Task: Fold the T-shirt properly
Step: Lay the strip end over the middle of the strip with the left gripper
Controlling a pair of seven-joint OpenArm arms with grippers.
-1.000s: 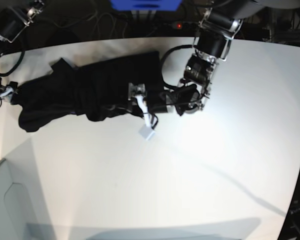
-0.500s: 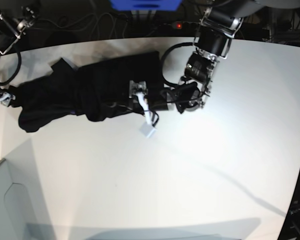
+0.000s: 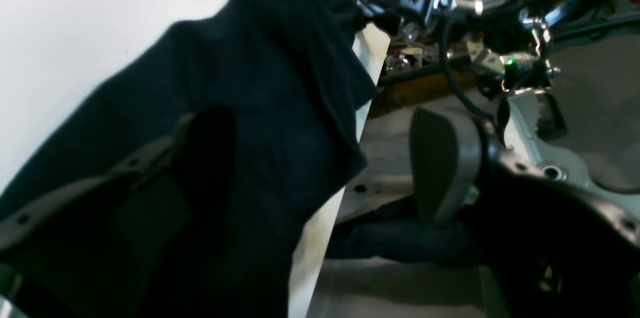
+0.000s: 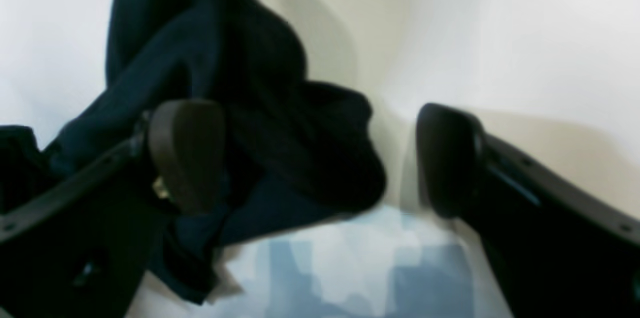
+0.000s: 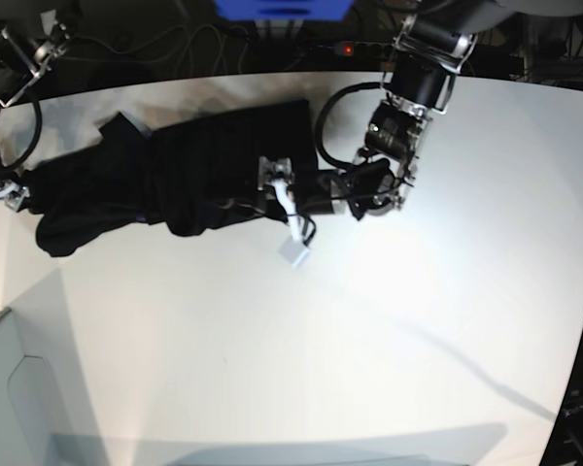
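The black T-shirt (image 5: 165,180) lies bunched in a long heap across the table's back left. In the base view my left gripper (image 5: 284,216) rests at the heap's right end. Its wrist view shows the jaws wide open, one finger (image 3: 125,178) over the T-shirt (image 3: 260,107) and the grey pad (image 3: 442,168) off to the side. My right gripper (image 5: 5,189) is at the heap's left end. It is open too (image 4: 315,157), and a loose fold of the T-shirt (image 4: 300,147) lies by its left pad (image 4: 185,152), clear of the right pad (image 4: 445,157).
The white table (image 5: 369,340) stretches out in front and to the right of the heap. Cables and dark hardware (image 5: 175,39) lie beyond its back edge. A pale bin wall (image 5: 19,398) stands at the lower left corner.
The left arm and its gripper have shifted slightly to the right. At the left edge the right arm has moved a little. The T-shirt heap looks unchanged.
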